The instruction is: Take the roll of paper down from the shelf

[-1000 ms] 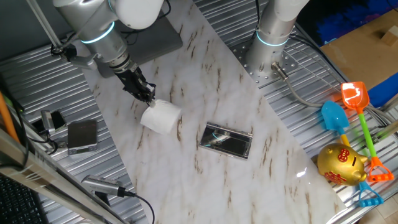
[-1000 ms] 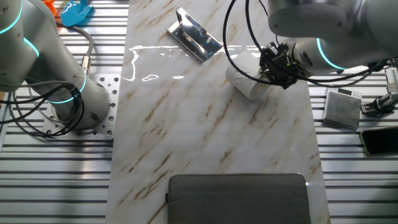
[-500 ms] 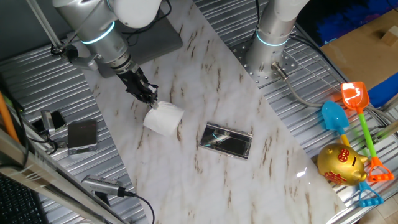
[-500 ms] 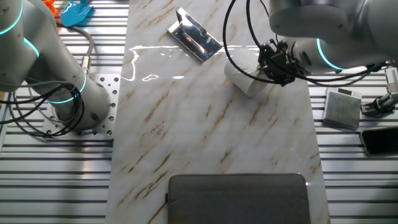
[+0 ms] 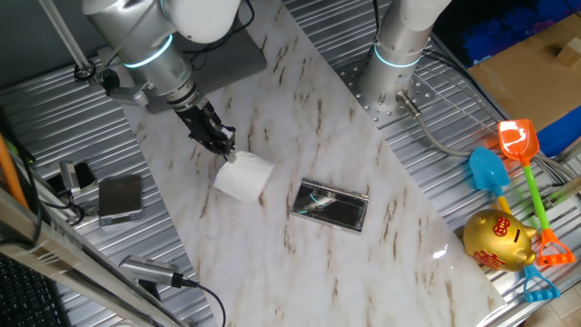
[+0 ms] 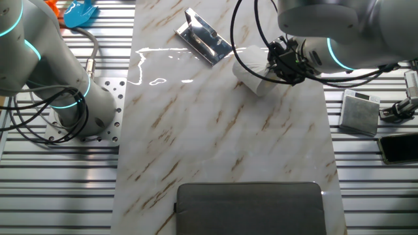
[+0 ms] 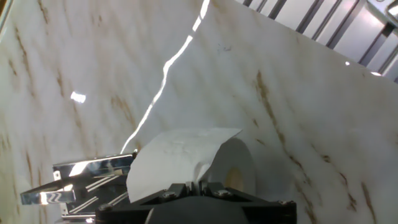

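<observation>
The roll of paper (image 5: 243, 175) is a white cylinder held on its side above the marble table, left of the shelf (image 5: 330, 205), a low stand with a dark glossy top. My gripper (image 5: 227, 150) is shut on the roll's upper edge. In the other fixed view the gripper (image 6: 282, 62) grips the roll (image 6: 251, 77) just below the shelf (image 6: 206, 38). In the hand view the fingers (image 7: 198, 186) pinch the roll's wall (image 7: 186, 155); the hollow core shows to the right, and the shelf (image 7: 81, 180) is at lower left. The shelf top carries nothing.
A large grey flat plate (image 5: 231, 45) lies at the table's far end. A small grey box (image 5: 120, 198) with cables sits on the ribbed surface to the left. A second arm's base (image 5: 390, 64) stands at the back. Plastic toys (image 5: 508, 154) and a golden piggy bank (image 5: 497, 238) lie at right.
My gripper has moved a little toward the shelf, with the roll still gripped and moving along with it. The shelf has not moved.
</observation>
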`<state>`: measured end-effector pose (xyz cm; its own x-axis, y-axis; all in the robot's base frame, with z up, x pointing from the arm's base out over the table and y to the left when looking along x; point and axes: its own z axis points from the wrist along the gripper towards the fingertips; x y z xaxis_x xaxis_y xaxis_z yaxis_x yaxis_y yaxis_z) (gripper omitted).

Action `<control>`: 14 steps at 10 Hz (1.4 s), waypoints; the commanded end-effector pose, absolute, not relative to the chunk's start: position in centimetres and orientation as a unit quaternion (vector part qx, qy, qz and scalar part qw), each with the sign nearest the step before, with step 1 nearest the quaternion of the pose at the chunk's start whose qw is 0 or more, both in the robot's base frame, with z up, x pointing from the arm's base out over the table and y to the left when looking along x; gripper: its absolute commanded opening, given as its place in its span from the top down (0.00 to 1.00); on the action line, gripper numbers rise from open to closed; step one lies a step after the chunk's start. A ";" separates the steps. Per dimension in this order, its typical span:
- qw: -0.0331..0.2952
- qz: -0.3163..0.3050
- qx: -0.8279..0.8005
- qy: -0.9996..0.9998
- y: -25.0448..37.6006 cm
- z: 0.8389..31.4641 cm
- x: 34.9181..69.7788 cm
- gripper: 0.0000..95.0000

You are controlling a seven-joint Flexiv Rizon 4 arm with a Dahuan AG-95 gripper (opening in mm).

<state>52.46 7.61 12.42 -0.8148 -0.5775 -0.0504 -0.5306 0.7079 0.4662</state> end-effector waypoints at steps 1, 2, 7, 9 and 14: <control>0.053 -0.247 0.299 -0.920 7.9 12.5 52.3 1.00; 0.053 -0.251 0.298 -0.920 8.0 12.5 52.2 1.00; 0.061 -0.259 0.301 -0.916 9.1 12.9 51.1 1.00; 0.064 -0.264 0.300 -0.915 9.6 13.0 50.5 1.00; 0.071 -0.274 0.290 -0.914 11.6 12.9 49.1 1.00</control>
